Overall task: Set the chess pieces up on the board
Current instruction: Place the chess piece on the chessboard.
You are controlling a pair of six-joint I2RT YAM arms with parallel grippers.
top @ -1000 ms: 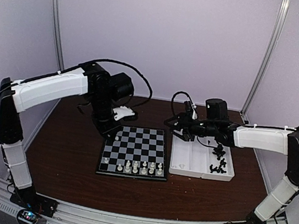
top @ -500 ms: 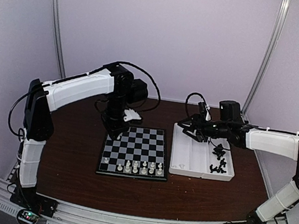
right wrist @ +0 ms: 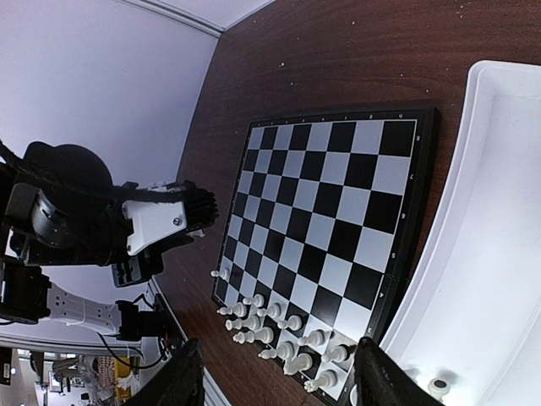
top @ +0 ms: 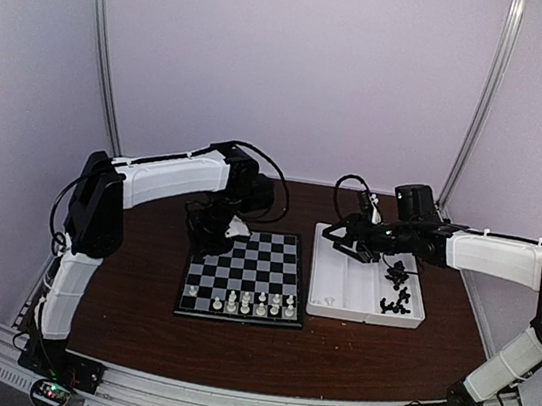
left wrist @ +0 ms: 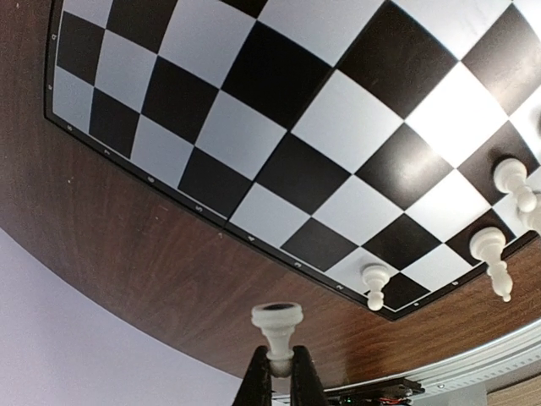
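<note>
Board (top: pixel 248 260) checked black and pale grey; chess pieces (top: pixel 245 303) white or black; tray (top: pixel 340 288) white; table (top: pixel 138 285) reddish-brown.

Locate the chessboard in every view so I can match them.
Top external: chessboard at table centre, left of the white tray.
Left wrist: fills the upper frame, one corner at lower right.
Right wrist: centre frame, tray wall on its right.
Shared landmark: the white pieces clustered along one board edge.
</note>
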